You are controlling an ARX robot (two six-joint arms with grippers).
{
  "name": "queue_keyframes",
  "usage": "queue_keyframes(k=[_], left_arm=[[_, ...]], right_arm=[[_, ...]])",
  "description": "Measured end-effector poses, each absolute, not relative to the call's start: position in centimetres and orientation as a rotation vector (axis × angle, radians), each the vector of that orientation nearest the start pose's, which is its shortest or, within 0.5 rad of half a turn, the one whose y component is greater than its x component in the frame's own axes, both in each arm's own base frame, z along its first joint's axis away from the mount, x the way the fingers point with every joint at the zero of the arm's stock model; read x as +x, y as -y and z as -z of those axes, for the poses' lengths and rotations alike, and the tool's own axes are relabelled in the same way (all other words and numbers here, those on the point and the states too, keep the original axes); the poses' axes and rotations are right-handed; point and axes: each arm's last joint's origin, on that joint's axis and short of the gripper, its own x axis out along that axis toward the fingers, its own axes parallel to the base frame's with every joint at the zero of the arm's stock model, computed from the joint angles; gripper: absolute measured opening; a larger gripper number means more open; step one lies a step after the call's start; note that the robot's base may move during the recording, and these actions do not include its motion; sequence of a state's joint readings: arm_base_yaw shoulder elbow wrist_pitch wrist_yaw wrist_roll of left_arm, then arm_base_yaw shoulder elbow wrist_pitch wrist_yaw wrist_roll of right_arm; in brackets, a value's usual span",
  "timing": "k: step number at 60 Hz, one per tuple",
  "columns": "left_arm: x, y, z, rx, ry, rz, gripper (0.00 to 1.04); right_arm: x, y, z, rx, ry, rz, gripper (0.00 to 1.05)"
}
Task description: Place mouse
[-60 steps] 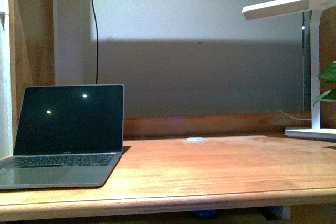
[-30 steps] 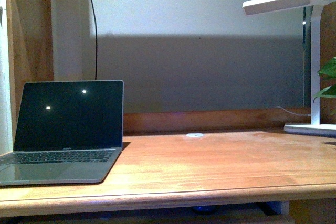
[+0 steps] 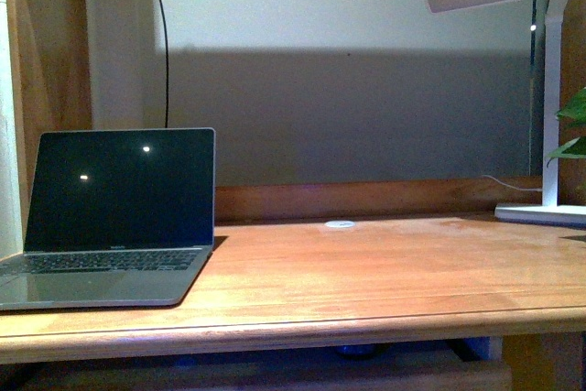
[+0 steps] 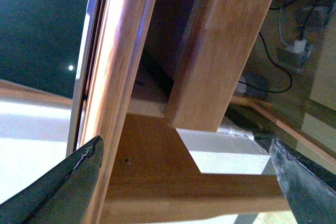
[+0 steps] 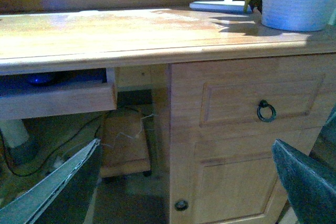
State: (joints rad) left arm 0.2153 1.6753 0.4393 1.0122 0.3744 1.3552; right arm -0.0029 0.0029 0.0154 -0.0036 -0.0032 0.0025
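**1. Tool state.** The right tool (image 5: 186, 145) has its jaws spread wide and holds nothing. The left tool (image 4: 185, 145) is equally spread and empty. It sits close against the wooden frame below the top of the table (image 5: 131, 35).

**2. Workpiece location.** The mouse (image 5: 42, 78) appears as a dark rounded shape with a blue sheen on the pull-out shelf (image 5: 58, 100). It lies ahead of the right tool, above its level and toward the left tool's side, well apart from both tools. The scroll wheel is too small to confirm.

**3. Procedure (judgement).** The step in hand is the approach for pickup.
- Use the right tool, which has the clearer line.
- The slot between shelf and table top is shallow, so enter level and from the front.
- Keep the jaws open until they straddle the mouse.
- Close across its narrow width, low on the body.
- Withdraw straight out before lifting.
- Set the mouse on bare table ahead of the tool, clear of the laptop (image 3: 114, 217).

**4. Materials.**
- The mouse looks like smooth, domed plastic, so a high grip will probably slip off.
- The table is glossy varnished wood with a rounded front edge.
- The shelf carries a raised front rail that the tool must clear.
- Ahead of the right tool is a panelled drawer front with a metal ring pull (image 5: 266, 111).
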Motion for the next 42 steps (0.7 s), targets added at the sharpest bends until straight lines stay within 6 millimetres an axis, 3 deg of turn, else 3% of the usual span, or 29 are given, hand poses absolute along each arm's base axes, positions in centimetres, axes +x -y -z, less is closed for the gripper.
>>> queue_keyframes(k=[20, 42], left_arm=[[30.2, -1.5, -11.6, 1.318, 0.027, 0.363, 0.97], [32.8, -1.1, -9.8, 1.319, 0.037, 0.38, 0.97]], right_arm=[[9.7, 0.0, -16.8, 0.002, 0.009, 0.0, 0.97], [9.7, 0.0, -16.8, 0.002, 0.009, 0.0, 0.97]])
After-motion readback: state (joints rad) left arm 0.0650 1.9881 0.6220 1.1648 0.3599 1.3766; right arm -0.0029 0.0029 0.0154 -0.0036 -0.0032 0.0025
